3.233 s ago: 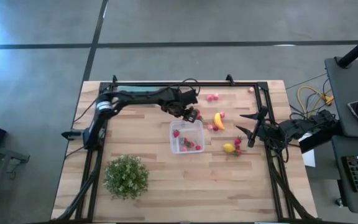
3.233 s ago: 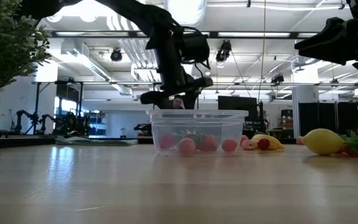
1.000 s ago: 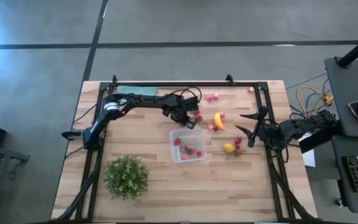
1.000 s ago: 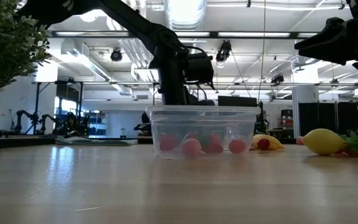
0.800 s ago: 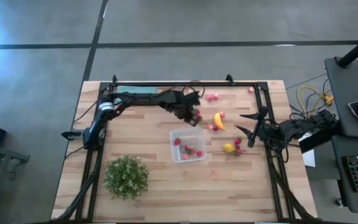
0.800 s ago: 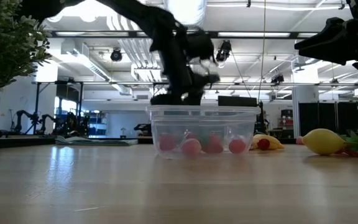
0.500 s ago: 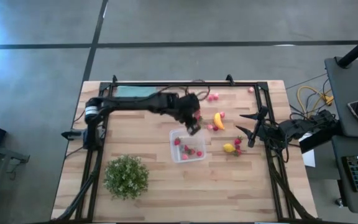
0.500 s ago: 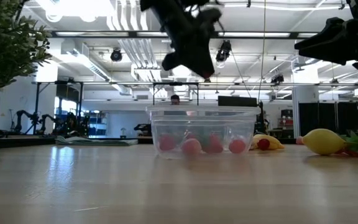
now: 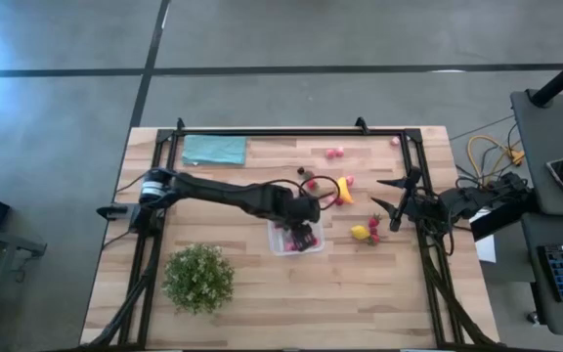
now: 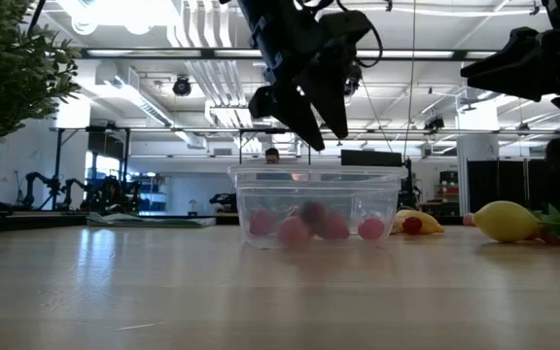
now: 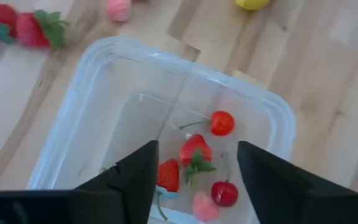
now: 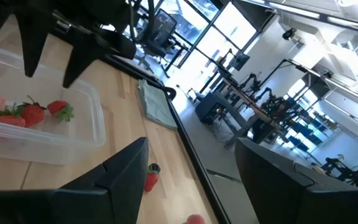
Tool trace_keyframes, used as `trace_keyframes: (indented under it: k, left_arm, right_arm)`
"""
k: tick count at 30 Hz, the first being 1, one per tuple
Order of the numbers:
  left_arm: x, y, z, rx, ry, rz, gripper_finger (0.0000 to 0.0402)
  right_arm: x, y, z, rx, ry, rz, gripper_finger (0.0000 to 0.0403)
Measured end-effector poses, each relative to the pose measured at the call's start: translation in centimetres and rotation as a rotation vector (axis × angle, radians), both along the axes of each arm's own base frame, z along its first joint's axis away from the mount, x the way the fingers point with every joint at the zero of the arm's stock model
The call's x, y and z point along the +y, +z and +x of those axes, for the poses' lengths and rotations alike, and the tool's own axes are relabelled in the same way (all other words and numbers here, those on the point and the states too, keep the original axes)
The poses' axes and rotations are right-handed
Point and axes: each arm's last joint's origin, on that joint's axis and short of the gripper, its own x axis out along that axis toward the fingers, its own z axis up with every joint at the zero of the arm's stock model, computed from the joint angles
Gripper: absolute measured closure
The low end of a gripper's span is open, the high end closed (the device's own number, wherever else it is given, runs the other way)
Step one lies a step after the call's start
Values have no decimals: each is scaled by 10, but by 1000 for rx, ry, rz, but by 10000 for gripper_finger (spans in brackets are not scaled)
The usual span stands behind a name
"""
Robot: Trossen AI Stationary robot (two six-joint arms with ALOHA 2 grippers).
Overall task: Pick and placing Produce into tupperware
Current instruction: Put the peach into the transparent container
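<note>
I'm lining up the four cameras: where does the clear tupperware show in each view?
High view: the tupperware sits mid-table, under the left claw.
Low view: centre, berries inside, left claw above it.
Left wrist view: fills the frame, berries at its lower part.
Right wrist view: left side.
Shared landmark: the left claw over the tupperware.

The left arm stretches rightward across the table's middle, its left gripper [image 10: 305, 115] raised, fingers parted and pointing down. The right arm waits at the table's right edge, right gripper [image 9: 387, 201] parted, empty.
</note>
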Motion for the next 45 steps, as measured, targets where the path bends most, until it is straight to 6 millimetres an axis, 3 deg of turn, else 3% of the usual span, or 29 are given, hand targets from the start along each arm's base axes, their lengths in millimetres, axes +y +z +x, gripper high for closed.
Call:
trace_keyframes:
  k: [4, 8, 19, 23, 27, 32, 45]
  left_arm:
    - [7, 4, 0, -11, 37, -12, 172]
    - [11, 26, -2, -68, -7, -13, 169]
    - [12, 56, -29, -43, -90, 26, 169]
    - [14, 55, -39, -6, -86, 66, 169]
    - [19, 58, -45, 16, -118, 103, 169]
    - [26, 58, -49, 54, -170, 143, 169]
    - [59, 65, -56, 81, -234, 227, 169]
  right_arm:
    - [0, 0, 0, 1, 0, 0, 170]
    - [0, 0, 0, 1, 0, -1, 170]
    - [0, 0, 0, 1, 0, -1, 170]
    - [-1, 1, 0, 11, -36, -51, 170]
    - [-5, 16, -3, -134, -180, -1, 170]
    - [-6, 30, -6, -274, -190, 64, 170]
    - [-6, 32, -6, -292, -192, 62, 170]
